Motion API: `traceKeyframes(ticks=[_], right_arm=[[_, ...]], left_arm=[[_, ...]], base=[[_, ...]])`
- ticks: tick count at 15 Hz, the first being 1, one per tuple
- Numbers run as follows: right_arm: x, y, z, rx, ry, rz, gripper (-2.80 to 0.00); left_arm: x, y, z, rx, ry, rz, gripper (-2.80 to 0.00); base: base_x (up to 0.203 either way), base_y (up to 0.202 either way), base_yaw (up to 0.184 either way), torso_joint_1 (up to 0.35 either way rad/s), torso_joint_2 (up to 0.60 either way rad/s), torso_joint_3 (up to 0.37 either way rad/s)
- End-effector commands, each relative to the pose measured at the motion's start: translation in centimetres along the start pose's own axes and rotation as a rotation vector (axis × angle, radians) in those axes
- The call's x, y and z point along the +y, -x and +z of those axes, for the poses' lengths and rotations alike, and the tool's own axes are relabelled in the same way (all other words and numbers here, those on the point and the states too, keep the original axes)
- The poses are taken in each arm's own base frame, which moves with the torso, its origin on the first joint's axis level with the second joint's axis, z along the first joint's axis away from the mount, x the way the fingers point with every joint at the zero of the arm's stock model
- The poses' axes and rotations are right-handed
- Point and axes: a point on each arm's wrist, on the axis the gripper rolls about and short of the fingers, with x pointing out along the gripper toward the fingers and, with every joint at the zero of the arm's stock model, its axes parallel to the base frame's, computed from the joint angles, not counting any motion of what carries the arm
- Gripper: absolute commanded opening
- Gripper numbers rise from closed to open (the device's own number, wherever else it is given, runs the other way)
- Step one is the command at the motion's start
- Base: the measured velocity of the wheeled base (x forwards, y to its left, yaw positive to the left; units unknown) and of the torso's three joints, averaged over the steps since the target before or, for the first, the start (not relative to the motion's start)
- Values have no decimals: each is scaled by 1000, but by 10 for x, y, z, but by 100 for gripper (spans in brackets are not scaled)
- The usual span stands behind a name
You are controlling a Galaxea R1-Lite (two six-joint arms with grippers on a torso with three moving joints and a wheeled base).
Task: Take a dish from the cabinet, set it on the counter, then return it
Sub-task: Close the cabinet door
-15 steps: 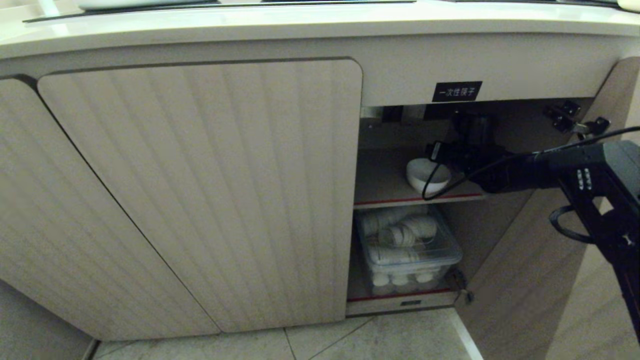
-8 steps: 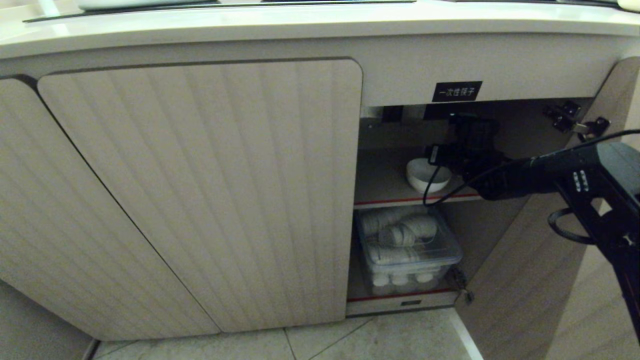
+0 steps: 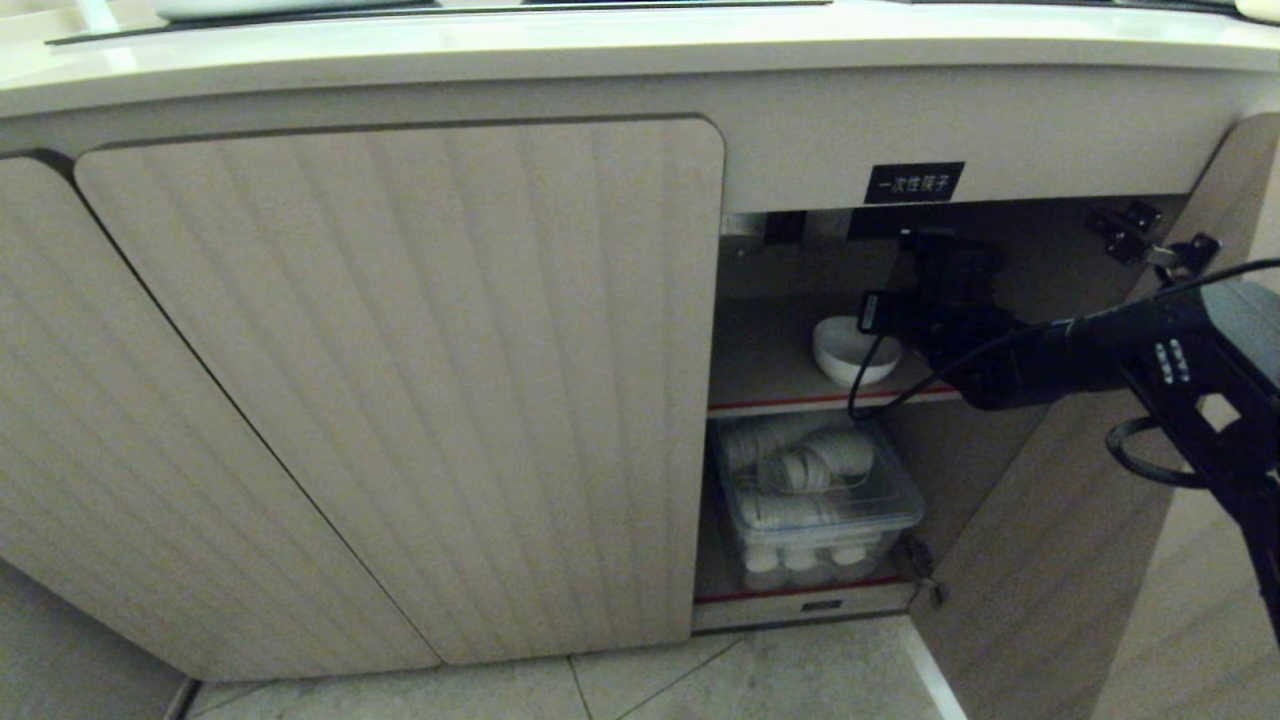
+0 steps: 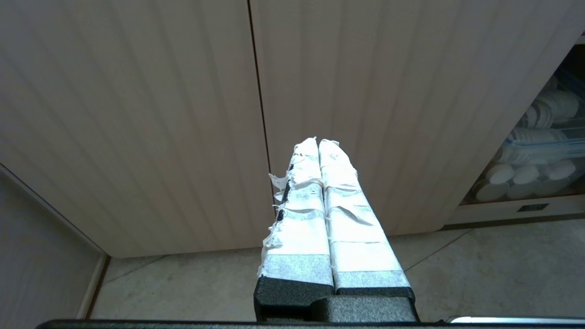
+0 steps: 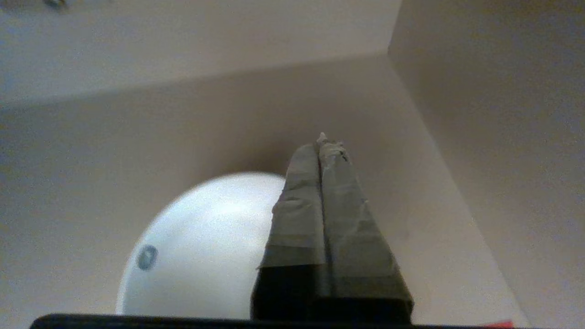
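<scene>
Dish (image 5: pixel 201 246) is positioned on the upper cabinet shelf (image 3: pixel 770 375), beside the right gripper (image 5: pixel 322 141); its jaws are pressed together, nothing clamped.

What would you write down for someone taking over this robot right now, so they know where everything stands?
Left gripper: shut, parked low in front of the cabinet's closed doors.
Right gripper: shut, nothing between its fingers, inside the open compartment right beside the dish.
Dish: standing on the upper shelf, not held.
Counter: above the cabinet.
Done: door open, right arm reached in.
Left: unclear whether the dish has been on the counter yet; check before continuing.
</scene>
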Motion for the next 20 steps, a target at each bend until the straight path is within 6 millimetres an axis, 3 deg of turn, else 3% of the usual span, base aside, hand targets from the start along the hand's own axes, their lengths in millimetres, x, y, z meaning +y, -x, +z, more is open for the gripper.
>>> traceKeyframes(ticks=[1, 20], right_arm=[[2, 4, 2, -19, -4, 8, -280], [-5, 61, -2, -113, 82, 74, -280]], left_arm=[[0, 0, 0, -1, 0, 0, -280], [0, 0, 0, 0, 0, 0, -280]], base=[[0, 0, 0, 0, 0, 0], [0, 0, 0, 0, 0, 0]])
